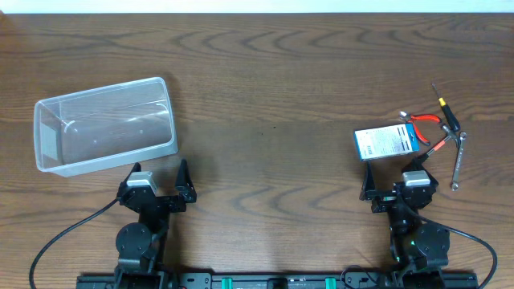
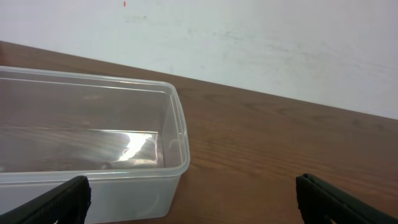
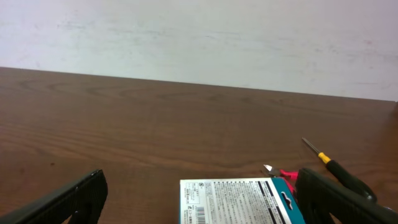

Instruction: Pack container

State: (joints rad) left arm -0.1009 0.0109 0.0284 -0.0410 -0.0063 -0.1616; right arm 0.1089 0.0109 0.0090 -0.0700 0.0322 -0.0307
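The clear plastic container sits empty at the left of the table, tilted slightly; it also fills the left of the left wrist view. My left gripper is open just in front of it, its fingers holding nothing. At the right lie a blue-and-white box, red-handled cutters, a black-and-yellow screwdriver and a silver wrench. My right gripper is open just in front of the box, its fingers empty.
A pale wall rises behind the table's far edge. Brown wooden tabletop lies between the container and the tools. Black cables run from the arm bases at the front edge.
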